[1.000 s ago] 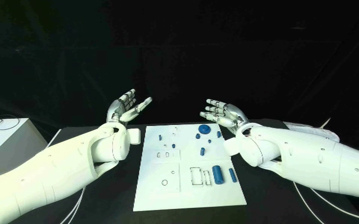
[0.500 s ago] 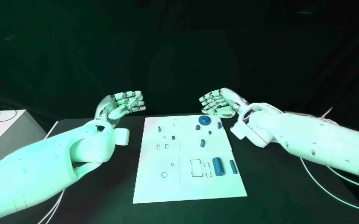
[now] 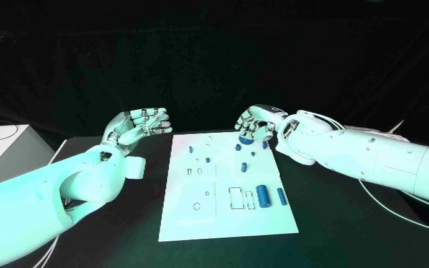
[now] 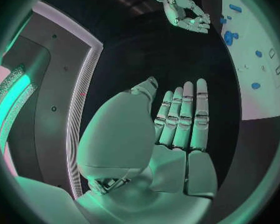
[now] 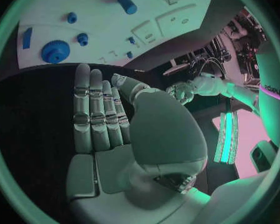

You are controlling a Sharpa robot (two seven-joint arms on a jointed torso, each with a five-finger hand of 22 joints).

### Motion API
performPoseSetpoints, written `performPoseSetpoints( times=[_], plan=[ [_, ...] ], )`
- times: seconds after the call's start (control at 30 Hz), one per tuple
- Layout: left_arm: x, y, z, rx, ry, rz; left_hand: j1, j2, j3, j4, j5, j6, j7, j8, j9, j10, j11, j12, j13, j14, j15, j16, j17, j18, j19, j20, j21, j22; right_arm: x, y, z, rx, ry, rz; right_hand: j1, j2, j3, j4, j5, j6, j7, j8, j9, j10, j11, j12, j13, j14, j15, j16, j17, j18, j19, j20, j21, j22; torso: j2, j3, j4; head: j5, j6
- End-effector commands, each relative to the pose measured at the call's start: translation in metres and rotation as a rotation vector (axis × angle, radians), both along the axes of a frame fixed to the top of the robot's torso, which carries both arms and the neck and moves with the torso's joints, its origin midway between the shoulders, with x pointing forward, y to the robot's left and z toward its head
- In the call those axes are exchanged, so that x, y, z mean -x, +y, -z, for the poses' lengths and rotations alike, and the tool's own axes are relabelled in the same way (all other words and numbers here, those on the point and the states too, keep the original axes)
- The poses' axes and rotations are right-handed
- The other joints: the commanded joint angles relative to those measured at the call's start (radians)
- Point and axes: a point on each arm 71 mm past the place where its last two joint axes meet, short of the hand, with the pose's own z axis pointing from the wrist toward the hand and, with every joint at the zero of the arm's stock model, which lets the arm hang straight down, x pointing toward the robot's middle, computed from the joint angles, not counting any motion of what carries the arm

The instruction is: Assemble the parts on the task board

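We see the task board [image 3: 224,212], a flat white rectangular plate with small outlined recesses, lying in the middle of the matte black table [image 3: 340,231]. On it lie smooth blue parts: a round toothed disc [image 5: 55,51] at the far edge, a thick short cylinder [image 3: 263,193] near the right edge with a slim bar [image 3: 281,196] just beside it, a small oblong peg [image 3: 242,167] nearer the centre, and several tiny studs toward the far left. Our left hand [image 3: 139,125], jointed silver metal on a glossy white arm, is raised above the table left of the board's far corner, its fingers curled inward around nothing. Our right hand [image 3: 256,123] hangs over the board's far edge, above the disc, fingers likewise folded into the palm and holding nothing. A pale box [image 3: 18,150] sits at the far left.
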Motion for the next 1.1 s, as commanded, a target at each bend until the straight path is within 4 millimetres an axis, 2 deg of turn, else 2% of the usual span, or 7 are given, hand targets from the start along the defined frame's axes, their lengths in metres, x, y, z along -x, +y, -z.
performPoseSetpoints(
  times=[0.03, 0.1, 0.2, 0.43, 0.8, 0.97, 1.1],
  plan=[
    [0.004, -0.006, -0.005, 0.014, -0.011, 0.054, 0.003, -0.008, 0.007, -0.001, -0.005, 0.006, 0.008, 0.003, 0.001, 0.006, 0.001, -0.005, 0.000, 0.006, 0.001, 0.005, 0.002, 0.006, 0.007, -0.002, 0.005, 0.001, -0.003, 0.000, 0.005, 0.196, -0.026, 0.022, -0.047, -0.060, 0.079, 0.024, 0.009, 0.028, -0.021, -0.027, 0.018, 0.065, -0.036, -0.010, 0.011, 0.141, -0.035, 0.322, 0.251, -0.065, 0.192, -0.039, 0.550, 0.601, 0.018, 0.0001, 0.0144, -0.010, 0.001],
    [0.006, -0.008, -0.007, 0.017, -0.013, 0.061, 0.003, -0.009, 0.007, -0.001, -0.005, 0.005, 0.008, 0.002, 0.000, 0.006, 0.001, -0.006, -0.001, 0.005, 0.001, 0.005, 0.002, 0.006, 0.007, -0.002, 0.005, 0.001, -0.004, 0.000, 0.006, 0.230, -0.026, 0.038, -0.056, -0.072, 0.098, 0.036, 0.004, 0.017, -0.024, -0.035, 0.027, 0.046, -0.033, -0.011, 0.010, 0.116, -0.032, 0.423, 0.327, -0.077, 0.193, -0.033, 0.632, 0.703, 0.022, -0.0004, 0.0197, -0.016, 0.000],
    [0.010, -0.009, -0.010, 0.021, -0.015, 0.074, 0.003, -0.009, 0.008, -0.001, -0.005, 0.005, 0.008, 0.002, 0.000, 0.006, 0.001, -0.007, -0.001, 0.005, 0.001, 0.005, 0.003, 0.006, 0.007, -0.002, 0.006, 0.001, -0.007, -0.001, 0.006, 0.271, -0.038, 0.063, -0.070, -0.095, 0.103, 0.047, -0.003, -0.015, -0.027, -0.050, 0.035, -0.054, -0.023, -0.013, -0.007, 0.102, -0.027, 0.515, 0.402, -0.082, 0.187, -0.024, 0.676, 0.758, 0.029, -0.0014, 0.0278, -0.022, 0.004],
    [0.014, -0.010, -0.013, 0.025, -0.017, 0.088, 0.003, -0.010, 0.009, -0.002, -0.006, 0.004, 0.010, 0.001, 0.000, 0.005, 0.002, -0.009, -0.001, 0.004, 0.001, 0.005, 0.004, 0.006, 0.008, -0.002, 0.006, 0.001, -0.013, -0.001, 0.007, 0.299, -0.053, 0.104, -0.070, -0.096, 0.098, 0.059, -0.005, -0.016, -0.029, -0.044, 0.059, -0.064, -0.021, -0.010, -0.002, 0.119, -0.023, 0.704, 0.581, -0.095, 0.203, -0.016, 0.757, 0.866, 0.038, -0.0012, 0.0404, -0.029, 0.003],
    [0.016, -0.009, -0.014, 0.023, -0.016, 0.089, 0.002, -0.013, 0.009, -0.001, -0.006, 0.002, 0.012, -0.001, -0.001, 0.003, 0.004, -0.014, -0.002, 0.002, 0.002, 0.006, 0.007, 0.005, 0.008, -0.002, 0.006, 0.000, -0.015, 0.000, 0.011, 0.326, -0.026, 0.119, -0.070, -0.094, 0.092, 0.066, -0.008, -0.013, -0.027, -0.040, 0.071, -0.076, -0.017, -0.010, -0.002, 0.124, -0.019, 0.775, 0.651, -0.101, 0.209, -0.012, 0.784, 0.904, 0.048, 0.0007, 0.0486, -0.036, 0.000],
    [0.015, -0.009, -0.014, 0.022, -0.016, 0.088, 0.002, -0.014, 0.010, -0.001, -0.006, 0.001, 0.012, -0.002, -0.001, 0.003, 0.004, -0.015, -0.002, 0.001, 0.003, 0.006, 0.008, 0.005, 0.008, -0.002, 0.006, 0.000, -0.016, 0.000, 0.014, 0.342, -0.003, 0.119, -0.069, -0.093, 0.091, 0.067, -0.009, -0.012, -0.027, -0.039, 0.073, -0.076, -0.017, -0.011, -0.002, 0.127, -0.018, 0.797, 0.675, -0.101, 0.210, -0.011, 0.789, 0.911, 0.053, 0.0017, 0.0480, -0.038, -0.001],
    [0.015, -0.008, -0.014, 0.020, -0.015, 0.085, 0.001, -0.014, 0.010, -0.001, -0.006, 0.001, 0.013, -0.002, -0.001, 0.003, 0.004, -0.015, -0.002, 0.000, 0.003, 0.006, 0.008, 0.005, 0.008, -0.002, 0.006, 0.000, -0.016, 0.000, 0.017, 0.354, 0.020, 0.119, -0.069, -0.096, 0.087, 0.068, -0.012, -0.014, -0.027, -0.040, 0.076, -0.085, -0.016, -0.013, -0.003, 0.126, -0.017, 0.806, 0.681, -0.101, 0.208, -0.010, 0.790, 0.910, 0.058, 0.0024, 0.0511, -0.048, 0.010]
  ],
)
